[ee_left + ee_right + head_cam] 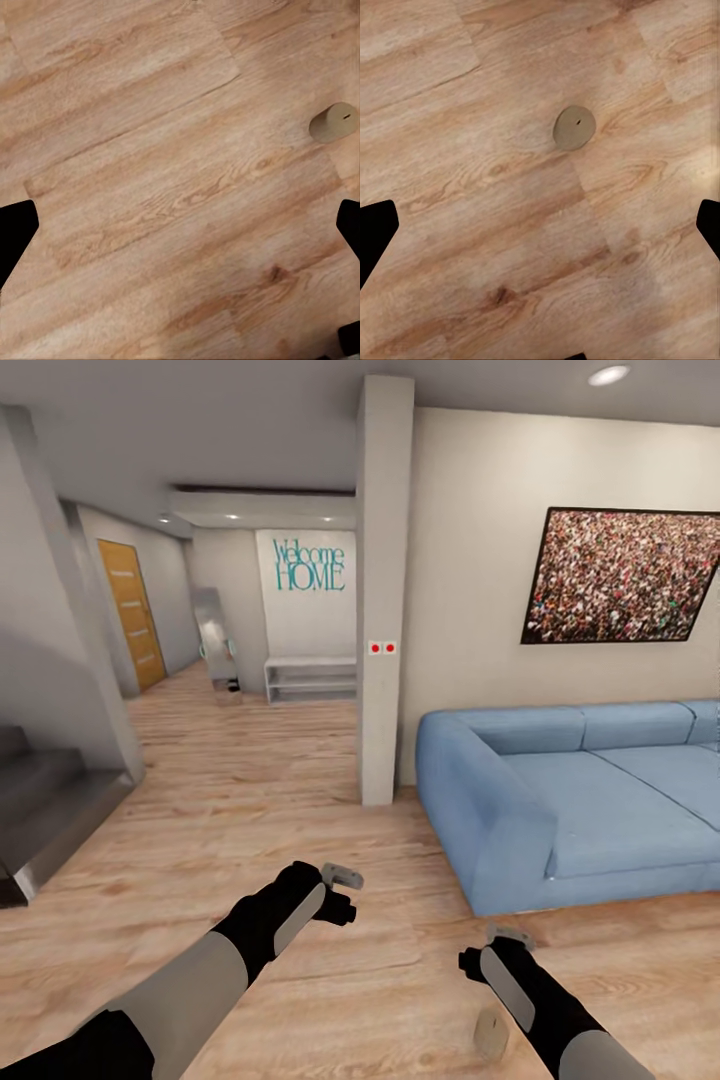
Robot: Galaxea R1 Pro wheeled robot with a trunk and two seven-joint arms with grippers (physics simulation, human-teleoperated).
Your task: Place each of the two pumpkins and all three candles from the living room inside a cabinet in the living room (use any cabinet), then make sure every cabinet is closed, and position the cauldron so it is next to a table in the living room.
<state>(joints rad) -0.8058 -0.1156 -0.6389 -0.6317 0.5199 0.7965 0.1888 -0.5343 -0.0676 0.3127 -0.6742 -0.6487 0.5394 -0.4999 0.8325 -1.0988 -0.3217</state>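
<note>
Candle (491,1033) upright on plank floor (250,810), just beside right claw (508,936), directly below it in right wrist view (574,127). Left claw (342,877) apart. Both claws spread wide, empty. Blue sofa (560,800) beyond.

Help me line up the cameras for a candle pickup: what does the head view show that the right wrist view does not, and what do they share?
Head view alone: the blue sofa, the wall picture, the stairs, the Welcome HOME lettering and both arms. Right wrist view alone: the candle's round top with its wick mark, seen straight down, between dark fingertips at the picture's edges. Shared: the candle standing on the plank floor.
</note>
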